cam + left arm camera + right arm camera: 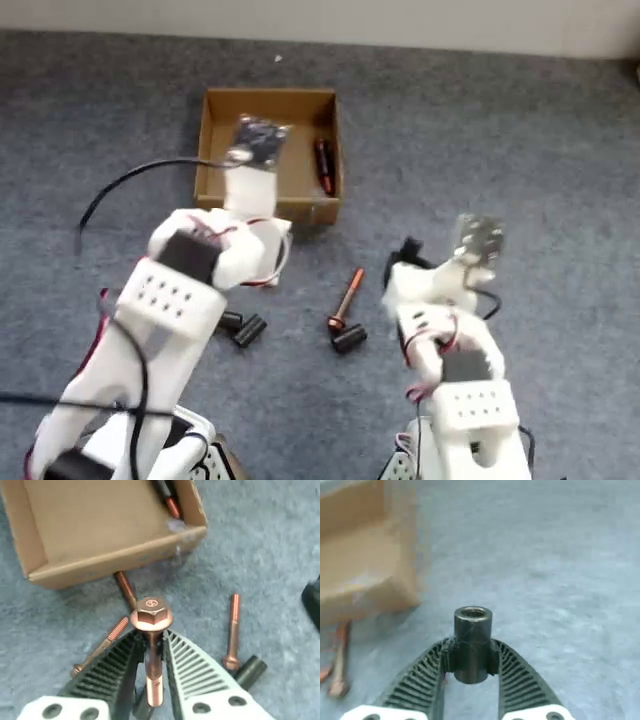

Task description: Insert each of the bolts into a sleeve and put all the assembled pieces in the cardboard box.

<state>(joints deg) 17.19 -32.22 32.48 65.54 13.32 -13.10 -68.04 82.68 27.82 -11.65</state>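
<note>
closest to us, our left gripper [151, 639] is clamped on a copper bolt [151, 614] near the cardboard box [115, 562]; our right gripper [471, 650] pinches a black sleeve [472, 625]. we judge it early: one assembled piece [324, 165] lies boxed, these two are unjoined, and loose bolts [232, 630] and sleeves [243, 328] lie on the carpet [520, 150]. our left arm [170, 300] hides part of the box, so we cannot count all.

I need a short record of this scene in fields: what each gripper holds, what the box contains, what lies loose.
Left gripper: shut on a copper hex-head bolt, head up
Right gripper: shut on a black cylindrical sleeve
Brown cardboard box: one bolt-and-sleeve piece by a side wall
Grey carpet: loose bolt beside a loose sleeve
</note>
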